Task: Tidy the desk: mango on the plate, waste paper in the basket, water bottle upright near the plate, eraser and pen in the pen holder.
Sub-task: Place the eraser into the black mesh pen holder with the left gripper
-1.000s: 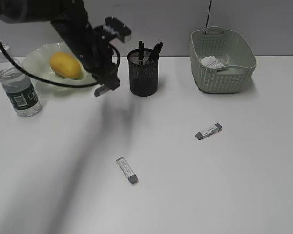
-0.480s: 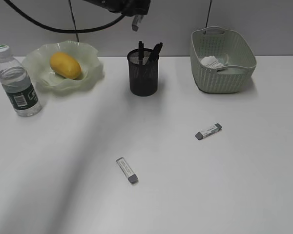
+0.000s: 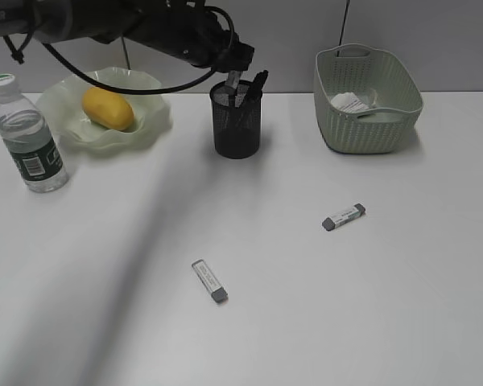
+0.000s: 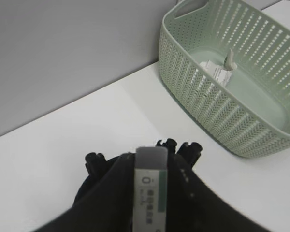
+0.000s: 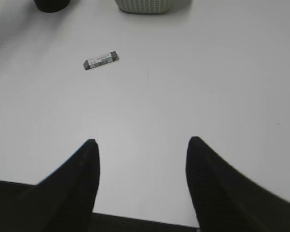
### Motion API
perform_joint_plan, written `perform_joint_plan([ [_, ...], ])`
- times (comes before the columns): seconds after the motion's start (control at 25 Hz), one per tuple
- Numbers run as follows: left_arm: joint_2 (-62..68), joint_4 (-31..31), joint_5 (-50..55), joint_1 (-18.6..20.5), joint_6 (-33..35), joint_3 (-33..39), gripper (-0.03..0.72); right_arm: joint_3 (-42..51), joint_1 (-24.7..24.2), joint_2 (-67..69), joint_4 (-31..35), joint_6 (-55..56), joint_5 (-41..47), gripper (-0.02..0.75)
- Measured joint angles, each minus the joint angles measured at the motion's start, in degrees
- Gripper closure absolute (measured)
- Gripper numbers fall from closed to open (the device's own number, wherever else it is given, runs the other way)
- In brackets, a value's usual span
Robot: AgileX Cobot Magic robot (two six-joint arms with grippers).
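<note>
**Eraser drop in progress, two erasers still out**

Done: mango (image 3: 107, 108) sits on the plate (image 3: 149, 129), waste paper (image 3: 352, 102) lies in the basket (image 3: 402, 121), water bottle (image 3: 26, 135) stands upright just left of the plate, pens already in the pen holder (image 3: 237, 129).

Left gripper (image 4: 151, 193) hangs right above the holder's rim, jaws clamped on an eraser (image 4: 151, 191), long axis along the fingers, grey tip pointing away from the wrist. Probably aimed into the cup; tilt is hard to read from the exterior view.

Left to do: eraser mid-desk (image 3: 209, 280), lying diagonal, grey end toward the camera; another eraser (image 3: 343, 216) further right, grey end pointing left.

Right gripper (image 5: 141, 166) hovers above bare desk (image 3: 370, 322), jaws apart, empty.
</note>
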Motion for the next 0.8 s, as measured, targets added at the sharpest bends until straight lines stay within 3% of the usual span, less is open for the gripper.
perform_joint_plan([
  [0.16, 0.07, 0.00, 0.05, 0.00, 0.00, 0.00, 0.293, 0.00, 0.00, 0.00, 0.00, 0.00, 0.00, 0.281],
  [0.24, 0.07, 0.00, 0.05, 0.00, 0.00, 0.00, 0.243, 0.00, 0.00, 0.00, 0.00, 0.00, 0.00, 0.281],
  [0.52, -3.50, 1.29, 3.15, 0.00, 0.00, 0.00, 0.213, 0.00, 0.00, 0.00, 0.00, 0.00, -0.01, 0.281],
  [0.68, -8.00, 5.72, 10.28, 0.00, -1.45, 0.00, 0.211, 0.00, 0.00, 0.00, 0.00, 0.00, -0.06, 0.281],
  [0.8, -10.33, 11.90, 19.28, 0.00, -6.59, -0.01, 0.211, 0.00, 0.00, 0.00, 0.00, 0.00, -0.15, 0.281],
])
